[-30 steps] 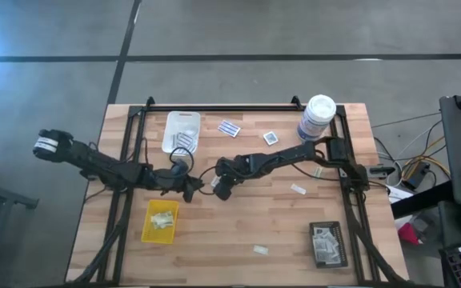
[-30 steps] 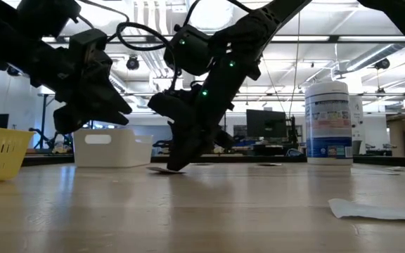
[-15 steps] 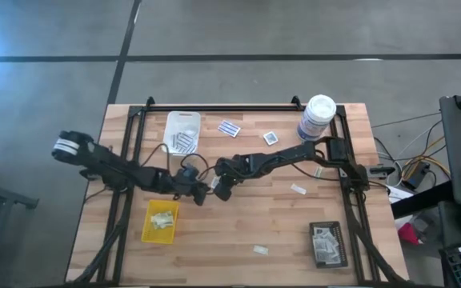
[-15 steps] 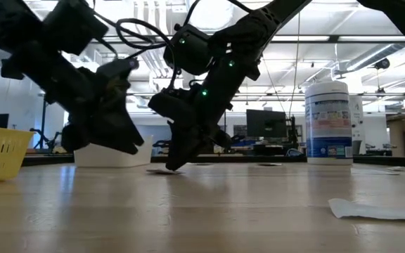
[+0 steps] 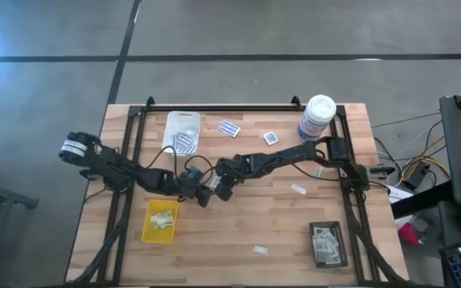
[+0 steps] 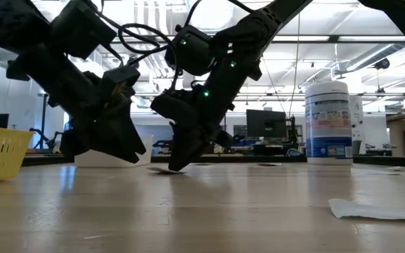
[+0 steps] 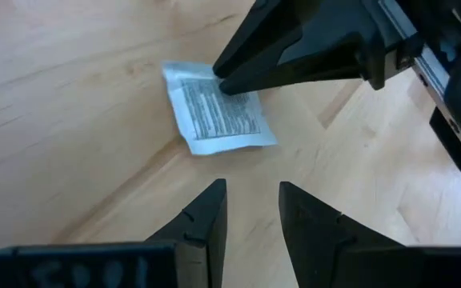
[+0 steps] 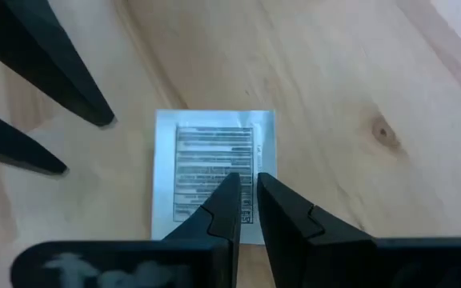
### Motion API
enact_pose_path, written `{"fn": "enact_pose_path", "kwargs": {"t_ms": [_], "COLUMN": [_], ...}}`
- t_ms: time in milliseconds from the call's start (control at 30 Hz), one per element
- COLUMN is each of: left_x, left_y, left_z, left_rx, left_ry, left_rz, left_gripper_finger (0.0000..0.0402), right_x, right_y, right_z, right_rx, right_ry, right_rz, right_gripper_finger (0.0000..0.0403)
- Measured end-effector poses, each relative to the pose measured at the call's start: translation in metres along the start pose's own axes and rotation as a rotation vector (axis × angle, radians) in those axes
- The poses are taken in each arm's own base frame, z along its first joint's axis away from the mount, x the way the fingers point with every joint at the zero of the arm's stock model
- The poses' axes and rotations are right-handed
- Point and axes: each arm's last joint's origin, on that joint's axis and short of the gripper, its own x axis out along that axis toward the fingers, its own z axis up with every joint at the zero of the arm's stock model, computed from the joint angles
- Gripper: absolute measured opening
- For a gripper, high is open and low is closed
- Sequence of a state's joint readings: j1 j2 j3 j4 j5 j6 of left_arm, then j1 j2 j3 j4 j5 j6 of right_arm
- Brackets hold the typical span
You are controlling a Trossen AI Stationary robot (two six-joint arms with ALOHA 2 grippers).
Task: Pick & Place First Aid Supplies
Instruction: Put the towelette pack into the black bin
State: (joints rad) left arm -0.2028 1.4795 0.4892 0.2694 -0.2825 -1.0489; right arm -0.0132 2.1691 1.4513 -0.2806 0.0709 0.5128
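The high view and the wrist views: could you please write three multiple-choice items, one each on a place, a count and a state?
1. Where is the tall white canister?
A. the table's far right corner
B. inside the yellow tray
C. the table's near left corner

2. How many trays sit on the table?
A. one
B. three
C. five

3. How does the packet at the right gripper lie?
A. flat on the wood
B. lifted clear
C. inside a tray

Answers: 1 A, the high view shows it. 2 B, white, yellow, black. 3 A, both wrist views show it.
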Motion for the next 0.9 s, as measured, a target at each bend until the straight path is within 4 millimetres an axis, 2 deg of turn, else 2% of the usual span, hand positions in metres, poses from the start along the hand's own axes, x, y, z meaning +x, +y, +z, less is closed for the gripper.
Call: {"fn": "enact_pose_path", "kwargs": {"t_ms": [267, 500, 900], "left_x": [-0.001, 0.002, 0.005], "left_y": [0.003, 0.007, 0.012], "left_z": [0.000, 0.003, 0.004], "left_rx": [-0.014, -0.037, -0.094], "left_ry": [0.011, -0.045, -0.043], "left_rz": [0.023, 0.069, 0.100], "left_gripper_finger": [0.0108, 0.0108, 0.0108], "right_x": [0.010, 0.011, 0.012], "right_y": [-0.001, -0.001, -0.001], "right_z": [-0.004, -0.003, -0.004], "right_rx": [0.055, 0.064, 0.061], "right_ry": [-0.003, -0.011, -0.014], "right_rz": [-0.003, 0.003, 0.006], "right_gripper_finger": [0.0043, 0.0043, 0.0043]}}
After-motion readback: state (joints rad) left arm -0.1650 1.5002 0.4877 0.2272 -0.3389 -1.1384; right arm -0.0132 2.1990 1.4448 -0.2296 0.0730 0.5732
